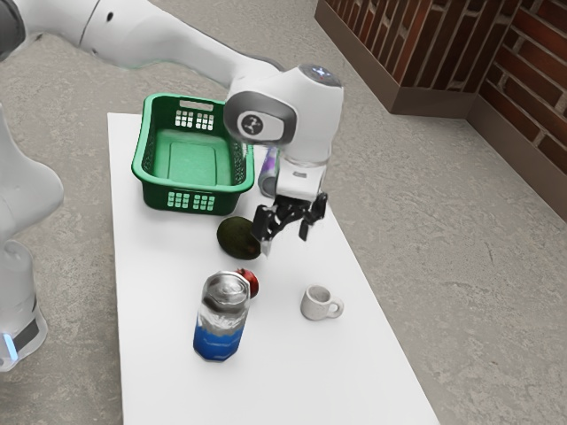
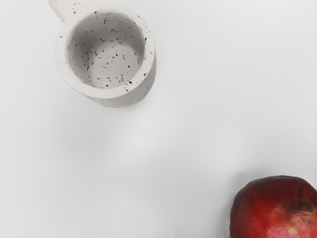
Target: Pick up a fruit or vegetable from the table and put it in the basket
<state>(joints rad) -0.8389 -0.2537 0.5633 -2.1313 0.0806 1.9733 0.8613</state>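
Note:
My gripper hangs above the white table with its fingers apart and nothing between them. A dark green avocado lies just to its left in the exterior view. The red pomegranate is partly hidden behind the can there; in the wrist view the red fruit is cut off by a corner. The green basket stands beyond the avocado, and its visible floor holds nothing.
A speckled white mug stands on the table, and the wrist view looks into the mug. A blue and silver can stands beside the pomegranate. A purple and grey item is partly hidden behind the hand, by the basket.

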